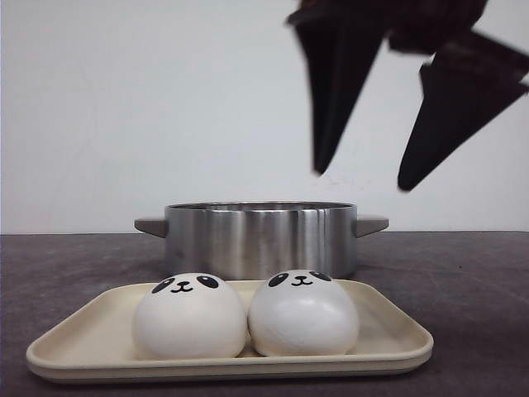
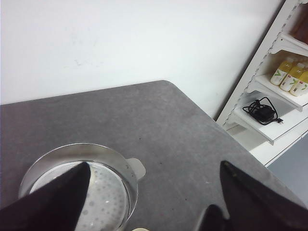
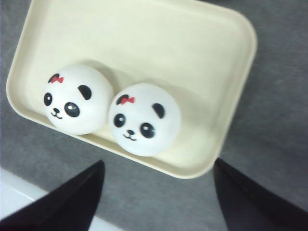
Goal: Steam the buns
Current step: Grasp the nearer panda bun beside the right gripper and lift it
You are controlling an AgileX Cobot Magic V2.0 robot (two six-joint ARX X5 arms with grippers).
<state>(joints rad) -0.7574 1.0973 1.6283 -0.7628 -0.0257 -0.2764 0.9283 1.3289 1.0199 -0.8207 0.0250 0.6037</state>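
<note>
- Grey felt-like tabletop (image 1: pixel 463 289) under a plain white wall; the left wrist view shows white shelving (image 2: pixel 284 96) off the table's edge with yellow bottles (image 2: pixel 291 77) and a black cable (image 2: pixel 262 111).
- Two panda-faced buns (image 1: pixel 190 318) sit touching, side by side on the cream tray (image 1: pixel 397 347), in front of the steel pot (image 1: pixel 260 240).
- Right gripper (image 3: pixel 156 192) hangs above the tray, fingers spread wide, holding nothing.
- Left gripper (image 2: pixel 154 192) is splayed too, empty, over the pot's perforated insert (image 2: pixel 103 197).
- My read: the right gripper should centre on the nearer bun (image 3: pixel 144 119), drop straight and squeeze softly; the neighbour (image 3: pixel 77 98) crowds one side.
</note>
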